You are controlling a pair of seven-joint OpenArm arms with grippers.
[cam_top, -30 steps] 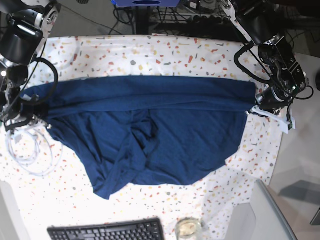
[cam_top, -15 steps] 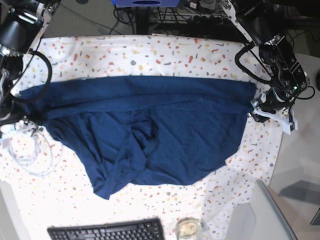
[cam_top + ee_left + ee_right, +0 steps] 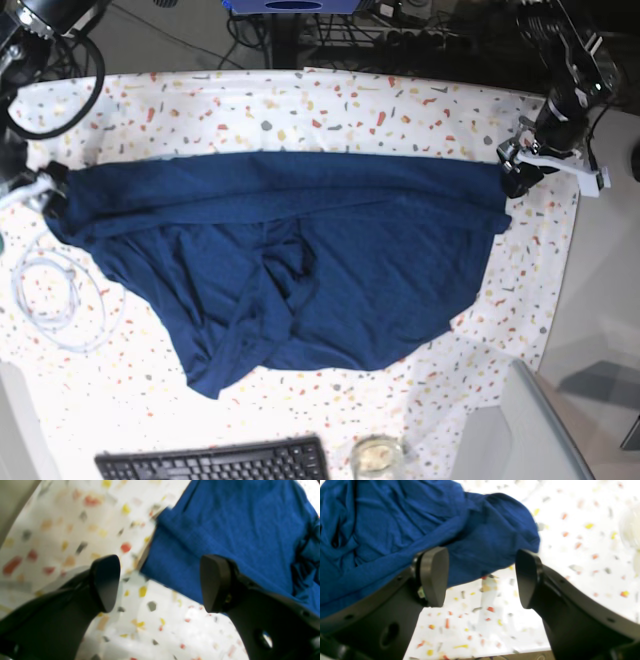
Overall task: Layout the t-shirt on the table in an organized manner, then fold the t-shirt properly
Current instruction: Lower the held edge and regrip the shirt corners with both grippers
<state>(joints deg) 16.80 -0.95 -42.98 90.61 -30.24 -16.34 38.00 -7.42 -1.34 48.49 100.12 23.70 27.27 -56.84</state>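
Navy t-shirt point(image 3: 290, 260) lies crosswise on the bench point(image 3: 300, 100), long axis running between the arms; left claw point(image 3: 160, 583) and right claw point(image 3: 481, 576) gape empty at opposite ends.

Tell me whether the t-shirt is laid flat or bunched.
Partly spread: the t-shirt stretches wide across the table, but its lower middle is bunched in folds.
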